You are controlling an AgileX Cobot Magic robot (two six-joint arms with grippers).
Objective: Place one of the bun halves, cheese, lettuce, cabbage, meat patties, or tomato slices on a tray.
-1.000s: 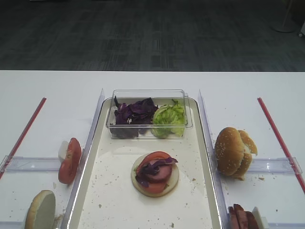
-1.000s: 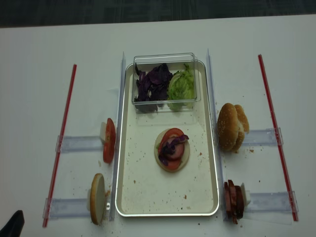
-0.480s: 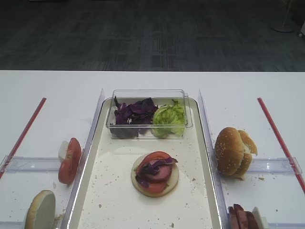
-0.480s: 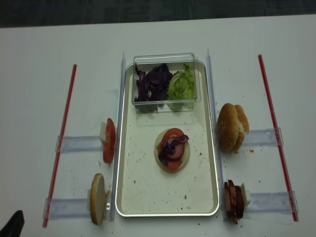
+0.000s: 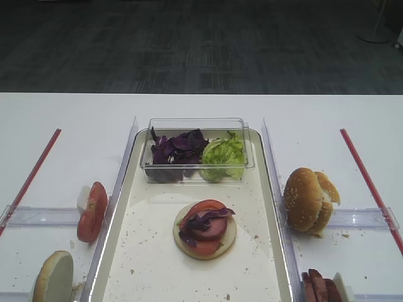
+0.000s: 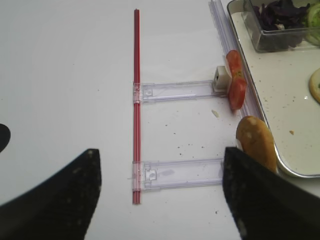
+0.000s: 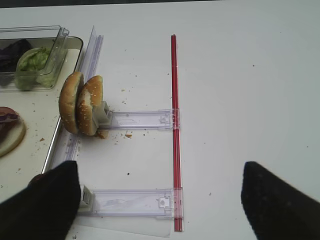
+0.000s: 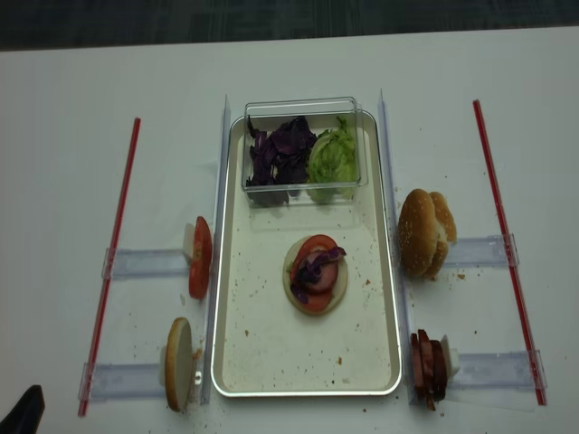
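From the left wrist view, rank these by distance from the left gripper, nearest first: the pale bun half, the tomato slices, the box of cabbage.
1. The pale bun half, standing on edge just beyond the open left gripper, on the right.
2. The tomato slices, farther up, beside the tray rim.
3. The clear box of cabbage, farthest, at the top right on the tray.

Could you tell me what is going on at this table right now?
A burger is being assembled on the tray: a pale bun half there carries tomato, meat and purple cabbage. Neither hand is holding anything. The left hand and right hand hang open above the table at either side, short of the racks of spare ingredients.
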